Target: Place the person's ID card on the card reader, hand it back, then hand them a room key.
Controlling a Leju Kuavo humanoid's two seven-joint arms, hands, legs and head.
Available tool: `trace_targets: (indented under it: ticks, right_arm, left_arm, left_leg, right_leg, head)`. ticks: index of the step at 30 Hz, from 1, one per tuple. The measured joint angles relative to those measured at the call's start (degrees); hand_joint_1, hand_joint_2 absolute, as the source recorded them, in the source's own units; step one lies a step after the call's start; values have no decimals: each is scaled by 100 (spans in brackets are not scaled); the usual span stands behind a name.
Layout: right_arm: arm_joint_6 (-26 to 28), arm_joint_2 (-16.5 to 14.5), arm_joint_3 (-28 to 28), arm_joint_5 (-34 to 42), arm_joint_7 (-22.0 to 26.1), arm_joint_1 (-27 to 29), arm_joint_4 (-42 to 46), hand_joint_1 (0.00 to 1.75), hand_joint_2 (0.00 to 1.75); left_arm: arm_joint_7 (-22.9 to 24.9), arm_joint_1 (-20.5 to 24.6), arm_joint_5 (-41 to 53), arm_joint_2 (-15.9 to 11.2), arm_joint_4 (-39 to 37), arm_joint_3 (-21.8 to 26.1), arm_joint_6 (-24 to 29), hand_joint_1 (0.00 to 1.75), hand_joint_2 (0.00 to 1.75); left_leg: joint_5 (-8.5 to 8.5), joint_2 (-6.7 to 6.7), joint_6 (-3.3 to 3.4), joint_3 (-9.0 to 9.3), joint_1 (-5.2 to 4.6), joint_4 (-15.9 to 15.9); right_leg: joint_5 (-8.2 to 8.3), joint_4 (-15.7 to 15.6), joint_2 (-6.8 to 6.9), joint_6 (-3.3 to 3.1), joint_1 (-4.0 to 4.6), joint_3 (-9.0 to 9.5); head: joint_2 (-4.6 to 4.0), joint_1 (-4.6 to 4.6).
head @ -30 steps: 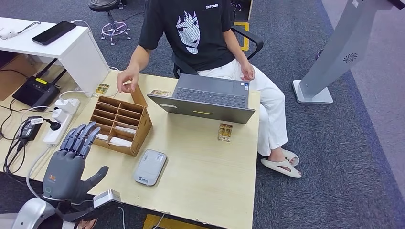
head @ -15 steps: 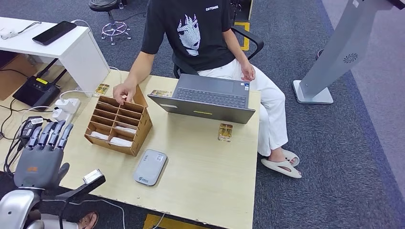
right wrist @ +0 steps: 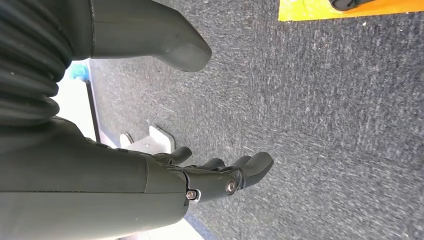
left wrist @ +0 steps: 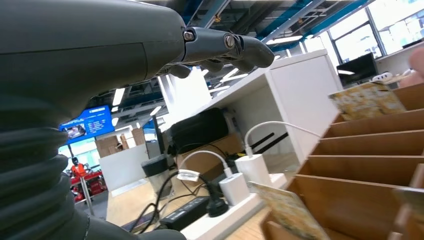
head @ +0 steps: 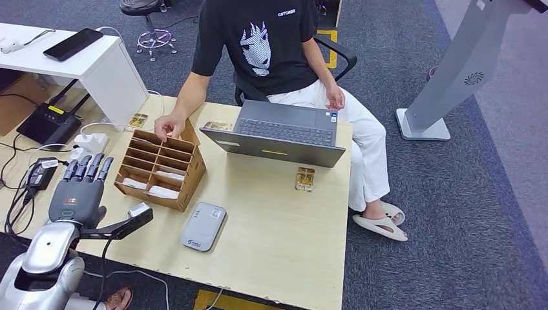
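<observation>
Head view first: your left hand (head: 79,196) hovers empty, fingers apart, left of the cardboard organizer (head: 161,170); the card reader (head: 203,226) lies on the worktop (head: 278,239), a patterned card (head: 304,179) by the laptop (head: 278,133). Right wrist view: your right hand (right wrist: 220,177) hangs empty, fingers loosely apart, over carpet.

The person's head is cut off by the picture's top edge. Cards in the cardboard organizer (head: 161,169) near the counter's (head: 278,226) left edge are too small to read, perhaps room keys. The person's fingers (head: 169,129) are at the organizer's back rim.
</observation>
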State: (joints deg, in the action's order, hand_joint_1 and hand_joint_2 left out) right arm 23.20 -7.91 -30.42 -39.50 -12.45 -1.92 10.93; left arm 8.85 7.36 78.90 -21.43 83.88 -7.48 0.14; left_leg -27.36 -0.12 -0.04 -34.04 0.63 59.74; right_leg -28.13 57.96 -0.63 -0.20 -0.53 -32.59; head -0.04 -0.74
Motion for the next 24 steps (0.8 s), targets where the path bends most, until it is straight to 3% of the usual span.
trace_targets:
  ticks: [11, 20, 24]
  right_arm:
    - [-32, 0, 0, -144, 10, -14, 0, 0, 175]
    - [-42, 0, -2, -189, 14, -12, 0, 0, 175]
    - [-49, 0, -27, -206, 40, -12, 0, 0, 175]
  left_arm:
    - [-76, 638, 55, 344, -818, -490, 158, 0, 175]
    - [-247, 804, -199, 455, -1021, -677, 136, 0, 175]
    - [-510, 832, -710, 471, -1029, -803, -165, 0, 175]
  left_leg:
    - [0, 4, 0, 0, 0, 2]
    - [0, 4, 0, 0, 0, 2]
    - [0, 4, 0, 0, 0, 2]
  right_leg:
    - [1, 0, -6, 0, 0, -2]
    - [1, 0, -6, 0, 0, -3]
    - [1, 0, -7, 0, 0, -2]
  head:
    - [1, 0]
    - [2, 0]
    - [2, 0]
